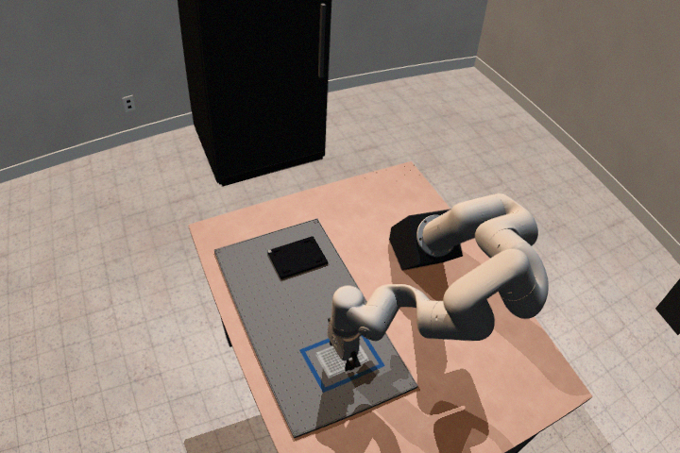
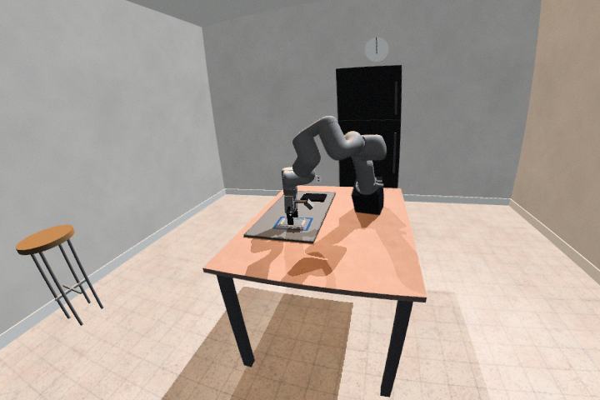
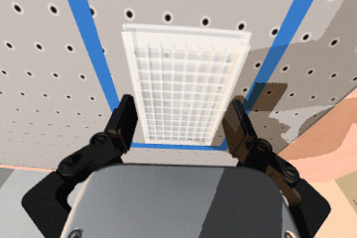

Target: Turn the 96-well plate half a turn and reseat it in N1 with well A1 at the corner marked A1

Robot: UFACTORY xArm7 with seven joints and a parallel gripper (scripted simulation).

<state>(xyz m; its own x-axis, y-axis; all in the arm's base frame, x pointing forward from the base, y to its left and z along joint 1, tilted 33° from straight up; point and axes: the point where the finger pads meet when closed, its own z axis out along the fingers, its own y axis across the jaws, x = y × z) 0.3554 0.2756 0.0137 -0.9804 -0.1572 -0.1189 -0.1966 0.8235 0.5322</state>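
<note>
A salmon-coloured wooden table [image 2: 367,263] carries a grey perforated metal deck [image 1: 265,298], with the pale jointed robot arm [image 1: 480,277] reaching from its black pedestal [image 1: 402,256] across to the deck's near end. At the far end sits the flat black rectangular plate nest [image 1: 297,257], holding nothing. The blue taped outline [image 3: 89,55] frames the translucent white 96-well plate [image 3: 183,84], which lies flat on the deck inside it. The black two-finger gripper [image 3: 181,124] hangs just over the plate's near end, jaws spread fully wide, one finger [image 3: 123,121] to either side, gripping nothing
</note>
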